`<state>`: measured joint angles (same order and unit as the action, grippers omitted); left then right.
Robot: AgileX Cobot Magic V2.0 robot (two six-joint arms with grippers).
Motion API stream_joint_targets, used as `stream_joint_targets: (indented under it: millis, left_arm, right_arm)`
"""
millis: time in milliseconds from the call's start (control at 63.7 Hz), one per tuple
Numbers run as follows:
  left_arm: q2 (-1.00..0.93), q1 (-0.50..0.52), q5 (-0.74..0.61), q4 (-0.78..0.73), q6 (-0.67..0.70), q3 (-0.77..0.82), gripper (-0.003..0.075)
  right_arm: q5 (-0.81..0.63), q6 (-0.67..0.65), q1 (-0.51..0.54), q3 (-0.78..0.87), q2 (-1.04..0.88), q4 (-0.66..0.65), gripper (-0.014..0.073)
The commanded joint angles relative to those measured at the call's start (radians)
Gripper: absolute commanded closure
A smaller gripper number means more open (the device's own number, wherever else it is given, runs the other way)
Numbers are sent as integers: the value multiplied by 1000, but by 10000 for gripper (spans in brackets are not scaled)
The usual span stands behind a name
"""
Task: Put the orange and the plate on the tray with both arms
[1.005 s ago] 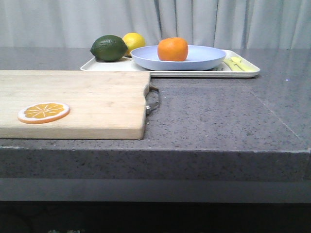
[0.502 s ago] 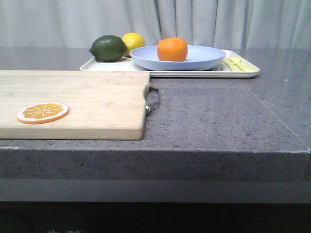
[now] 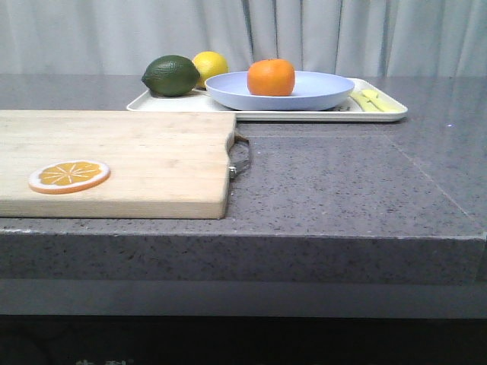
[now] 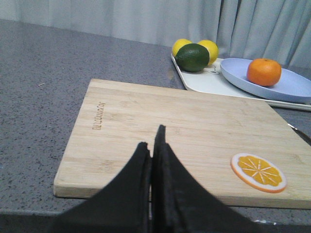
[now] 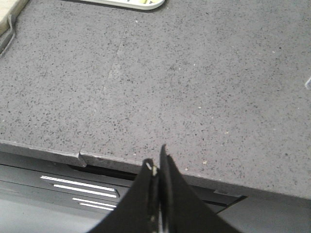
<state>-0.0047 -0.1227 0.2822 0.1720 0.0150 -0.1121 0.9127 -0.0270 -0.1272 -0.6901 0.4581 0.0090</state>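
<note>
change: none seen | orange [image 3: 271, 77], plate [image 3: 291, 90], tray [image 3: 380, 113] unmoved

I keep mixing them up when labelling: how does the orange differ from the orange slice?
The orange is a whole round fruit; the orange slice is a flat disc with a white rim and visible segments. The orange sits in the plate on the tray; the slice lies on the cutting board. Both are bright orange.

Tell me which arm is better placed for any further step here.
Neither needs one: the orange sits in the plate, which rests on the tray. If forced, left: its gripper, jaws shut, faces the tray; the right gripper, also shut, sees mostly counter.
</note>
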Motion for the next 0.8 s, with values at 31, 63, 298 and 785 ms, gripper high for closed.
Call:
stream_joint_targets:
  millis: [31, 63, 298, 785]
  left_arm:
    - [-22, 7, -227, -6, -4, 54, 738]
    - [-22, 7, -269, -6, -4, 79, 737]
    - [-22, 7, -310, -6, -4, 119, 738]
    - [-22, 7, -352, -37, 6, 119, 738]
  right_arm:
    - [-61, 12, 3, -23, 6, -15, 662]
    - [-61, 12, 3, -23, 6, -15, 662]
    - [-61, 12, 3, -23, 6, -15, 662]
    - [-61, 12, 3, -23, 6, -15, 662]
